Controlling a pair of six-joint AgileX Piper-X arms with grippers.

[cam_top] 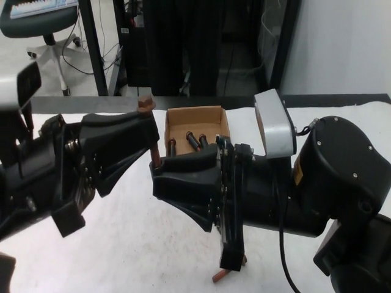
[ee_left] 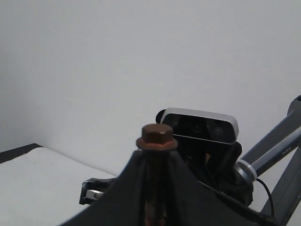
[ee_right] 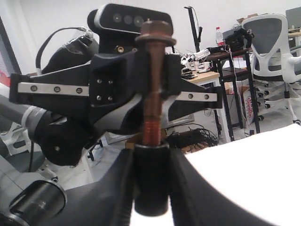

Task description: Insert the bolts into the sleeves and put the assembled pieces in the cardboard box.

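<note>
Over the white surface (cam_top: 122,244), in front of the cardboard box (cam_top: 195,112): a rusty bolt (ee_right: 151,113), upright, hex head on top. Gripped on the shank, just below the head, by the left gripper (cam_top: 148,129), fingers narrow and pressing on it from both sides. Directly under the bolt, a black sleeve (ee_right: 150,174), also upright, clamped by the right gripper (cam_top: 159,170), fingers drawn in tight against its sides. Lower end of the bolt, coppery and threaded, right at the top opening of the sleeve and in one line with it; depth inside the sleeve not possible to tell. Both pieces lifted up, apart from the surface. Behind them, toward the far edge of the surface, the cardboard box with its top open, and inside it three assembled pieces (cam_top: 192,140) lying side by side, near the wall closest to the arms. Nearer to the high camera, under the right arm, one more brownish piece (cam_top: 221,274) lying on the surface, mostly hidden by the arm, so not possible to say if bolt or other part. Far behind the surface, on the floor at the left, an office chair (cam_top: 36,24).
</note>
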